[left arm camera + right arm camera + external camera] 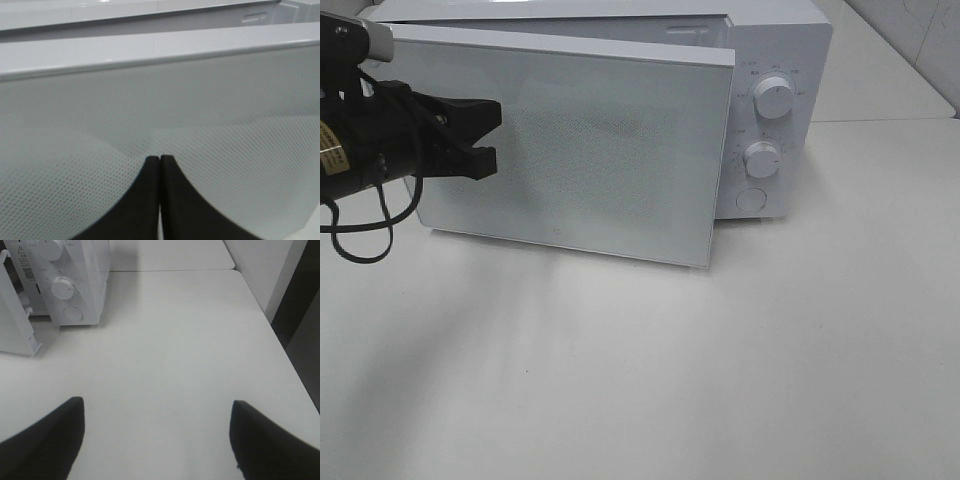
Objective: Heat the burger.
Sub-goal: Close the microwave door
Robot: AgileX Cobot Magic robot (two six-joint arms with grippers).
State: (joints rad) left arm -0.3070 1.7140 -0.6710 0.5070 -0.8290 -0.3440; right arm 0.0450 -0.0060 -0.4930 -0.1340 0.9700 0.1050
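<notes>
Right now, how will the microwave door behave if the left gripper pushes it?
The door likely swings rigidly about its hinged edge. Its glossy face may let the shut left gripper slip. The microwave body might shift on the smooth table.

We can read no word or number outright. On the microwave (782, 40), fine printed marks ring the upper knob (775, 98) and the lower knob (761, 158), all too small to make out. In the right wrist view, the microwave's front, just beside the knobs on the door side, carries a warning label (22, 251) with a triangle sign and tiny lines of print, and below it a QR-like square (29, 273). Beside the microwave's door, the left arm (360, 150) bears a yellow sticker (328, 140) whose dark print is blurred.
</notes>
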